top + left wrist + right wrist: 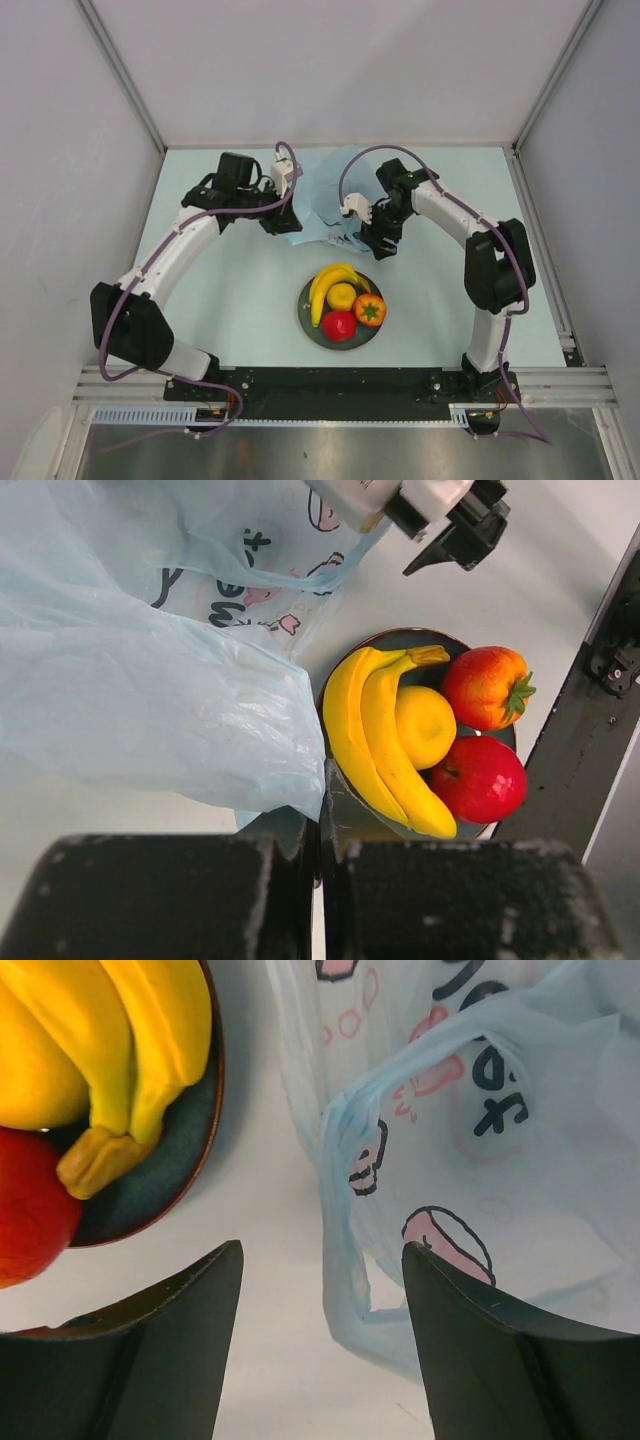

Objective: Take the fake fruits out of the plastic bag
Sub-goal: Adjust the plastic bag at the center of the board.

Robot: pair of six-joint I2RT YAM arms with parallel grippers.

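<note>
The plastic bag point(318, 195) is thin, crinkled, pale blue and see-through, printed with pink cartoon shapes and black lettering. It lies at the far middle of the surface point(230, 290), between the two arms and just beyond the dark plate point(312, 330). On that plate, outside the bag, sit four glossy fruits: a banana bunch point(328, 285) on the left, a yellow round fruit point(342, 296) touching it, a red apple point(339, 324) at the near side and an orange fruit point(370, 310) with a green top on the right.

The overhead view gives this layout, but there the fingertips are too small to read. The left wrist view shows the left fingers point(200, 900) pressed fully together, with the bag's lower edge running down into their tips, apparently pinched there. The right wrist view shows the right fingers point(150, 1330) standing well apart with nothing gripped. A folded edge of the bag lies in the gap, nearer one finger, with bare surface beside it.
</note>
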